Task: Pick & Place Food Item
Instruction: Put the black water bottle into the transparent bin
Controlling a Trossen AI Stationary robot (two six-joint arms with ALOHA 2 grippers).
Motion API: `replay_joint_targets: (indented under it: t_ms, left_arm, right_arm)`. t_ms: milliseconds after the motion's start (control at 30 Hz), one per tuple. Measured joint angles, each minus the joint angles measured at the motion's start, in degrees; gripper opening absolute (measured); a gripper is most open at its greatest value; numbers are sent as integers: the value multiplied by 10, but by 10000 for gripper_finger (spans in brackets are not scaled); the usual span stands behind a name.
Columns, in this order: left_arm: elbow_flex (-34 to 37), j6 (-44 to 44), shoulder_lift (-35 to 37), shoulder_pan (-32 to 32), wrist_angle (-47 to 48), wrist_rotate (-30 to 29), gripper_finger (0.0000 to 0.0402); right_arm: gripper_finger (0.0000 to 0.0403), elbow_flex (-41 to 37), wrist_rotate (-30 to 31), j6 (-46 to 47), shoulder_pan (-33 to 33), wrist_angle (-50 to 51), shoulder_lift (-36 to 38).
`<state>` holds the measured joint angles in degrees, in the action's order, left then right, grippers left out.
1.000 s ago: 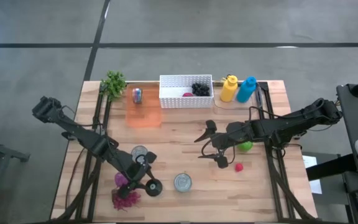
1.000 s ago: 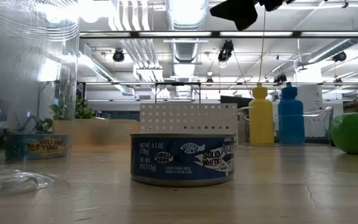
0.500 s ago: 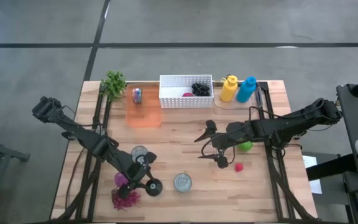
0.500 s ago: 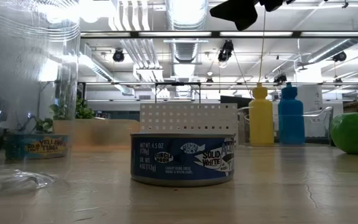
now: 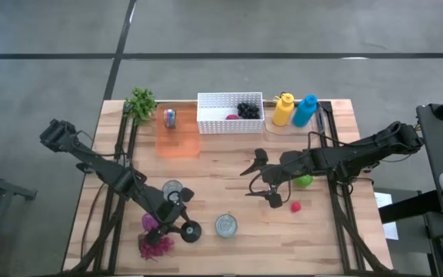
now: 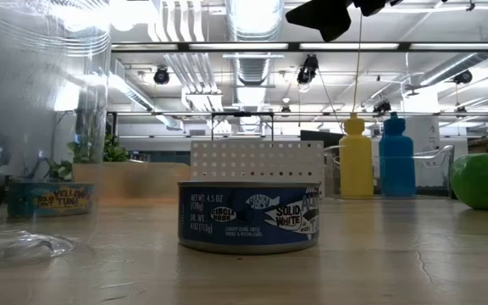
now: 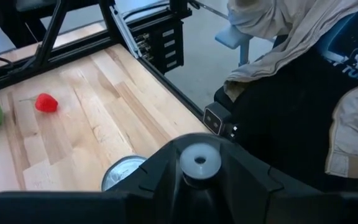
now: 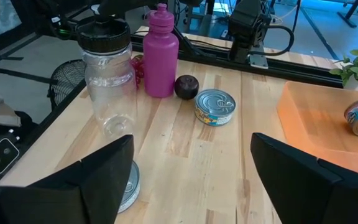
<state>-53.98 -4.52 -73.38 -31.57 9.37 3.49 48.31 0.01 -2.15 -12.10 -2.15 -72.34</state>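
Risk noted: right gripper [image 5: 258, 178], jaws wide open and empty, hangs beside the red strawberry [image 5: 295, 206]; misaligned descent would knock it away. Left gripper [image 5: 181, 213] part open.

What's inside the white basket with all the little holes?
In the white basket you can see a bunch of dark grapes and something small and pink-red beside them. The basket's wall may hide more, so what else is inside cannot be told.
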Motion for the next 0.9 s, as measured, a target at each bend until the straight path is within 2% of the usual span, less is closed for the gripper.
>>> replay_joint_targets:
  t_ms: [333, 900]
  left_arm:
    - [0, 0, 0, 0, -6, 0, 127]
    - [18, 0, -1, 0, -21, 1, 125]
  right_arm:
    - [306, 0, 0, 0, 0, 0, 0]
    - [326, 0, 0, 0, 0, 0, 0]
